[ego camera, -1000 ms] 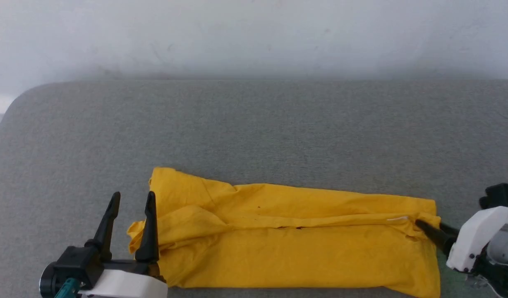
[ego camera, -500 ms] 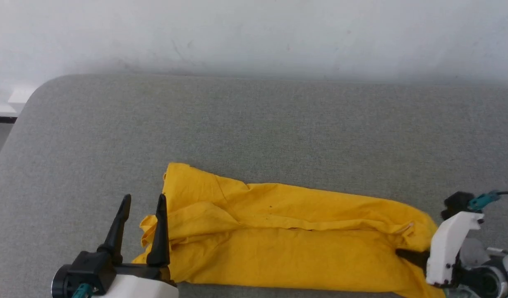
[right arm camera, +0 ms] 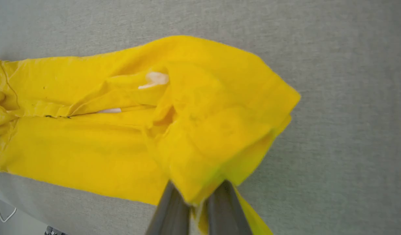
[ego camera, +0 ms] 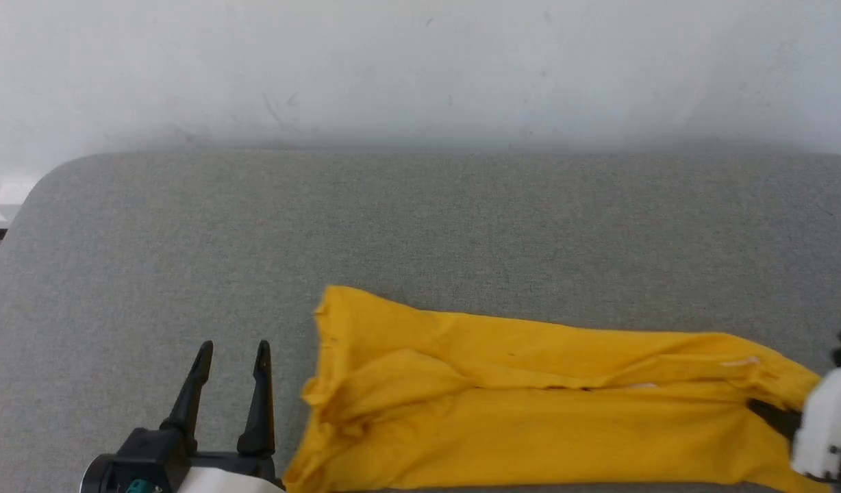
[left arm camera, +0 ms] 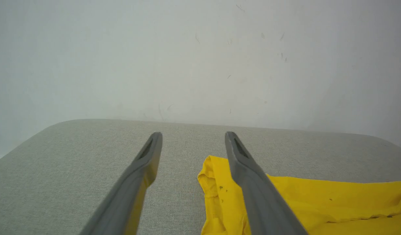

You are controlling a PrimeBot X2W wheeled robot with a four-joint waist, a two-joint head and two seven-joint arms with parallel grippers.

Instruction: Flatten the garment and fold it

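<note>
The garment (ego camera: 530,418), a bright yellow T-shirt folded into a long band, lies along the near edge of the grey table (ego camera: 420,219). A small white patch (ego camera: 739,361) shows near its right end. My right gripper (ego camera: 766,414) is at the far right, shut on that end. In the right wrist view its fingers (right arm camera: 169,212) pinch a bunched fold of the garment (right arm camera: 200,124), which lifts off the table. My left gripper (ego camera: 232,352) stands open and holds nothing, just left of the shirt's left end. In the left wrist view the garment (left arm camera: 318,202) lies beside the right finger (left arm camera: 243,163).
A white wall (ego camera: 420,68) rises right behind the table. The table's rounded left corner (ego camera: 33,188) drops off to a darker floor. Bare grey surface stretches beyond the shirt and to its left.
The right gripper has pulled the shirt's right end to the right, and the whole band slid that way. Its left end now lies apart from the left gripper's fingers. The camera also shifted.
</note>
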